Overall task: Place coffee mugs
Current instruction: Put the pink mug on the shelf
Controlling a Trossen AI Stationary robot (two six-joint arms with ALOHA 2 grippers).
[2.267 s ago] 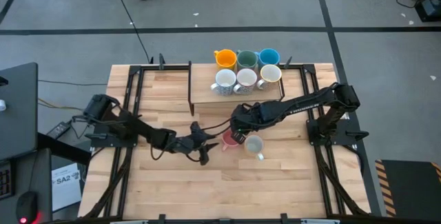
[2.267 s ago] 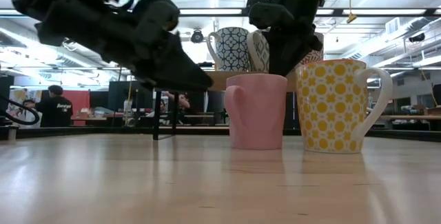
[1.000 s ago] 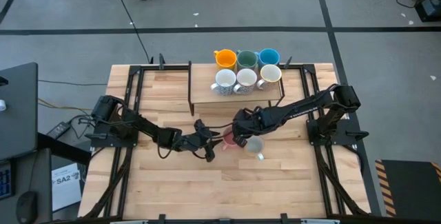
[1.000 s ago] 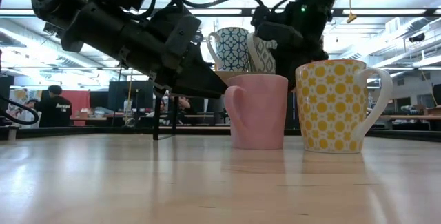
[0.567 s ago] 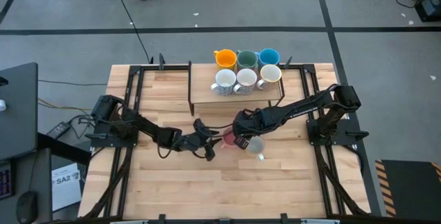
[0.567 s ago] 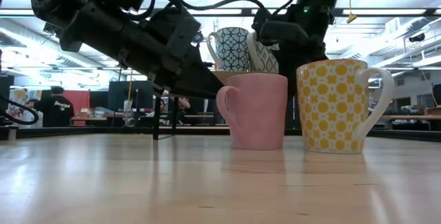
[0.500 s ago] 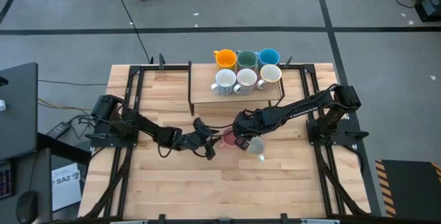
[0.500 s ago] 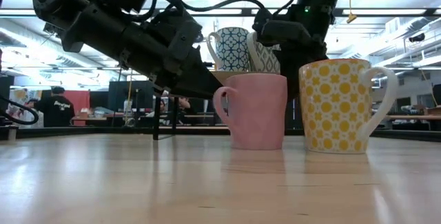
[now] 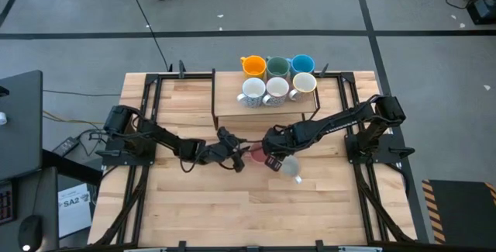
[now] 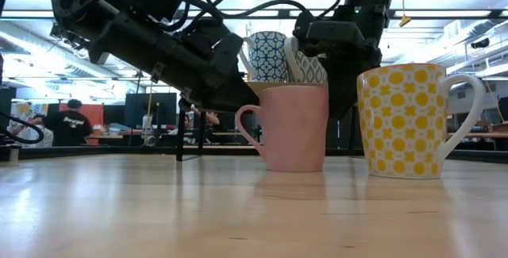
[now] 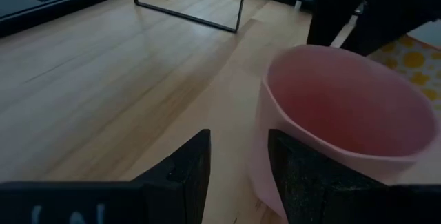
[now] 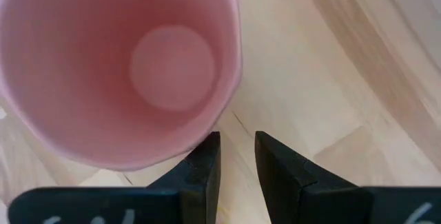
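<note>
Left end effector (image 9: 236,161) and right end effector (image 9: 270,161), both mine, meet at the pink mug (image 9: 254,154) near the middle of the wooden surface (image 9: 232,213), one on either side of it. My left fingers (image 11: 186,176) stand spread with bare wood showing between them, and the mug's wall sits just beside one finger; whether they touch I cannot tell. My right fingers (image 12: 279,165) are parted by a narrow gap, pinching nothing, poised just above the mug's rim and looking down into it. From table height the mug's handle points toward my left arm. A white mug with yellow dots (image 10: 413,119) stands upright just beside the pink one. Six more mugs sit in two rows on the raised platform (image 9: 232,105) at the far edge: orange (image 9: 253,66), dark green (image 9: 277,67) and blue (image 9: 302,64) behind, three pale ones (image 9: 276,89) in front.
</note>
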